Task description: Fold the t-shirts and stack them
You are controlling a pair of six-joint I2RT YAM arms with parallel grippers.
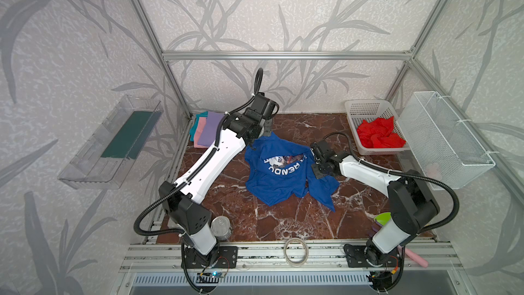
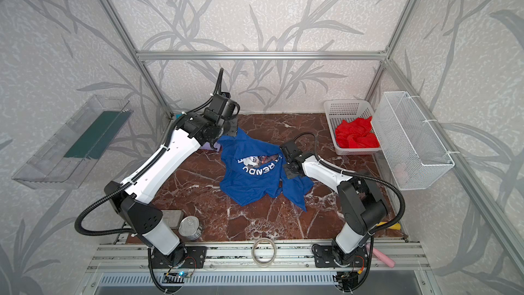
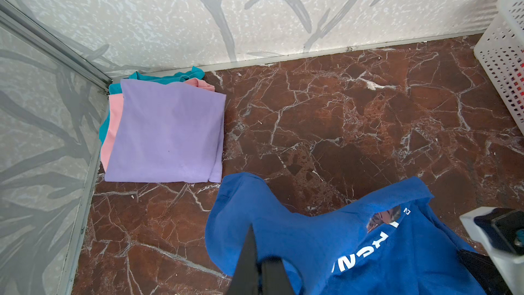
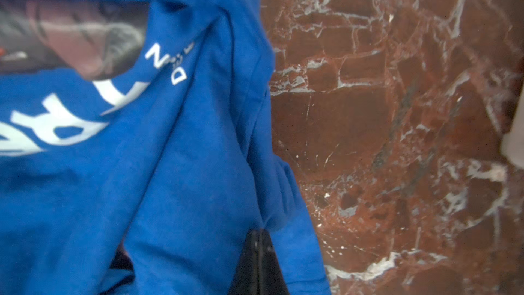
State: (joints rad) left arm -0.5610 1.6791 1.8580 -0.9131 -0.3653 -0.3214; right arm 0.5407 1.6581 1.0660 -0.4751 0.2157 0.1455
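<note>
The crumpled royal blue cloth t-shirt with white lettering [image 1: 279,177] lies in the middle of the brown marbled desk [image 1: 283,222]. The left hand [image 3: 256,253] is pinched on its far edge. The right hand [image 4: 258,239] seems clamped on a side fold, though the view is blurred. The step in hand is probably spreading it flat; next, both hands should draw apart evenly.

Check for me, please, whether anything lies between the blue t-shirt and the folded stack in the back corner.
Nothing visible does: in the left wrist view only a strip of bare marble table separates the blue t-shirt from the folded stack, and nothing lies on its lavender top.
</note>
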